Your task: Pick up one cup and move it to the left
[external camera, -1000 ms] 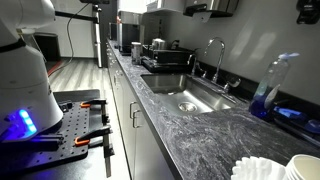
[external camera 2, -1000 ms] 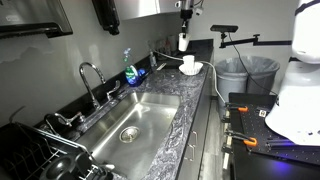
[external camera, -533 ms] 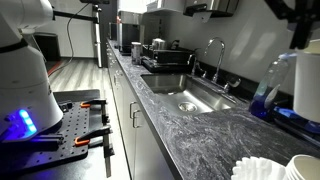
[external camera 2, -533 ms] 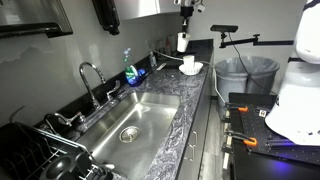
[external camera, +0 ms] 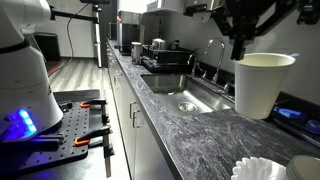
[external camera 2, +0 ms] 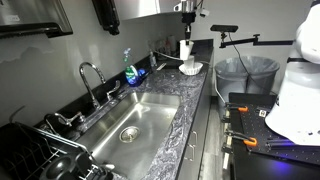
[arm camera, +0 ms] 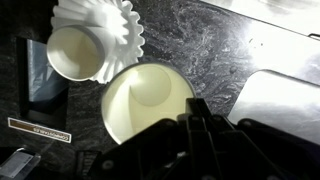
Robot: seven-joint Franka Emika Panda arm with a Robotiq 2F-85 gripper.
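Observation:
My gripper (external camera: 238, 48) is shut on the rim of a plain off-white paper cup (external camera: 262, 86) and holds it upright in the air above the dark counter. In an exterior view the gripper (external camera 2: 186, 22) hangs over the counter's far end with the cup (external camera 2: 186, 49) under it. In the wrist view the cup's open mouth (arm camera: 145, 102) sits just ahead of my shut fingers (arm camera: 196, 112). The stack of nested cups (arm camera: 74, 52) stands beside it, lower down.
Ruffled white paper filters (external camera: 257, 170) and the cup stack (external camera: 306, 168) sit on the counter (external camera: 190, 135) near its end. A steel sink (external camera 2: 135, 115) with a faucet (external camera: 213, 52), a blue soap bottle (external camera 2: 130, 70) and a dish rack (external camera: 165, 55) lie along it.
The gripper with the cup has come from the picture's right edge leftward into full view in an exterior view. The stack and filters have stayed put.

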